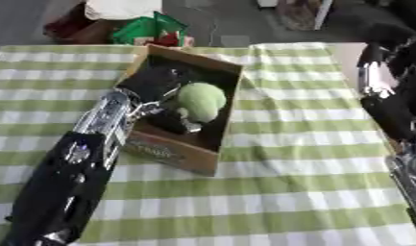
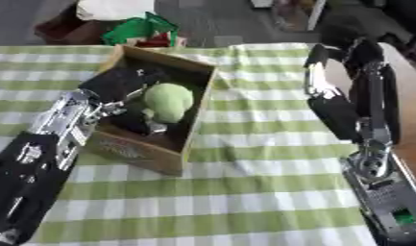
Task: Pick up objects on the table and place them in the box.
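An open cardboard box [image 1: 173, 153] stands askew on the green-and-white checked table [image 1: 287, 158], left of centre. Inside it is a round, light-green soft thing [image 1: 201, 100], close to the right wall. My left hand [image 1: 152, 84] reaches into the box from the lower left. Its dark fingers [image 1: 173, 120] curl beside and under the green thing. My right arm stands folded at the table's right side, and its dark hand [image 2: 335, 115] hangs over the cloth well clear of the box.
Beyond the far table edge sit a green-and-red bag [image 2: 140, 30] and a white bundle [image 2: 114, 8] on the floor. A bare brown strip [image 2: 406, 91] runs along the table's right edge.
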You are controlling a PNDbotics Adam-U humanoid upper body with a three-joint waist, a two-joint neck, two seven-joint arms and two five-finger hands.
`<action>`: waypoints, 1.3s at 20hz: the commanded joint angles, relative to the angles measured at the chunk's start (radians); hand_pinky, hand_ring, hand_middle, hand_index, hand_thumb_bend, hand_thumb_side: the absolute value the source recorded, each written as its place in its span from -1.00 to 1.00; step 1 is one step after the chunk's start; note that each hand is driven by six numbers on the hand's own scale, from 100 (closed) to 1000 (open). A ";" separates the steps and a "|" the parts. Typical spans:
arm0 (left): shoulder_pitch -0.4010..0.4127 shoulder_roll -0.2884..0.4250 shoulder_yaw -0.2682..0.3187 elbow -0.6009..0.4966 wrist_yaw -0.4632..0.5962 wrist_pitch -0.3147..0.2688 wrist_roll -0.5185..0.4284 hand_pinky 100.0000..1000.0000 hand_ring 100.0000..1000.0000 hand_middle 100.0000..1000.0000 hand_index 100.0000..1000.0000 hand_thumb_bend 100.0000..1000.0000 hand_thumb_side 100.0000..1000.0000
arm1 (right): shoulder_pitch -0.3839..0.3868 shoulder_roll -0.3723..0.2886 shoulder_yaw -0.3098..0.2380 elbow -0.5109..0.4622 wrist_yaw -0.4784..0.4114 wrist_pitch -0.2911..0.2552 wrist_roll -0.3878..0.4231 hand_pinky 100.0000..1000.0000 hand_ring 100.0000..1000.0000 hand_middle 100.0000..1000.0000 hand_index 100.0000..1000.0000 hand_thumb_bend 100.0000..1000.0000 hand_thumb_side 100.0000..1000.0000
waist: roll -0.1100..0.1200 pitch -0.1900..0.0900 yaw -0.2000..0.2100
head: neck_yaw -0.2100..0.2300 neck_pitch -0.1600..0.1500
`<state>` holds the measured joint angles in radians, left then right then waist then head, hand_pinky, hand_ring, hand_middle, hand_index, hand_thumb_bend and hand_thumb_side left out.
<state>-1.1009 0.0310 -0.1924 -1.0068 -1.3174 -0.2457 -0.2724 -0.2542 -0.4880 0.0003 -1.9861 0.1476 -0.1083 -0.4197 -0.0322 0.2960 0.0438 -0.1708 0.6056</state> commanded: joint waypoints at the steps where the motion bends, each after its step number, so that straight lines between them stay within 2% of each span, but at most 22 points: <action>1: -0.039 0.052 0.037 -0.083 0.047 -0.012 0.012 0.40 0.79 0.73 0.84 0.10 0.72 | -0.001 -0.019 -0.012 -0.014 0.004 0.001 -0.006 0.46 0.51 0.40 0.54 -1.00 -0.18 | 0.000 -0.024 0.003 | -0.018 0.008; 6: -0.053 0.117 0.070 -0.201 0.122 -0.030 -0.018 0.37 0.76 0.70 0.82 0.06 0.76 | -0.001 -0.020 -0.013 -0.014 0.006 0.001 -0.009 0.46 0.51 0.40 0.54 -1.00 -0.18 | -0.001 -0.024 0.008 | -0.033 0.018; 11: -0.052 0.151 0.077 -0.280 0.201 0.000 -0.045 0.36 0.75 0.70 0.82 0.06 0.75 | -0.001 -0.020 -0.015 -0.014 0.007 0.001 -0.012 0.46 0.51 0.40 0.54 -1.00 -0.18 | -0.004 -0.025 0.011 | -0.030 0.017; 22: -0.059 0.190 0.090 -0.351 0.376 0.079 -0.093 0.30 0.71 0.65 0.78 -0.02 0.73 | -0.004 -0.022 -0.015 -0.014 0.006 0.002 -0.012 0.46 0.51 0.40 0.54 -1.00 -0.18 | -0.007 -0.024 0.016 | -0.020 0.019; 24: -0.057 0.200 0.103 -0.371 0.405 0.103 -0.081 0.24 0.66 0.61 0.75 -0.22 0.78 | -0.005 -0.022 -0.016 -0.014 0.007 0.001 -0.013 0.46 0.51 0.40 0.54 -1.00 -0.18 | -0.007 -0.025 0.018 | -0.021 0.021; 26: -0.053 0.206 0.131 -0.407 0.434 0.131 -0.056 0.17 0.59 0.54 0.71 -0.66 0.85 | -0.004 -0.022 -0.018 -0.014 0.007 0.001 -0.016 0.46 0.51 0.40 0.54 -1.00 -0.18 | -0.009 -0.026 0.022 | -0.023 0.022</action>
<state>-1.1311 0.2122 -0.0826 -1.3778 -0.9040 -0.1314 -0.3395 -0.2480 -0.4880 -0.0060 -1.9861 0.1481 -0.1074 -0.4306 -0.0395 0.2955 0.0654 -0.1946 0.6230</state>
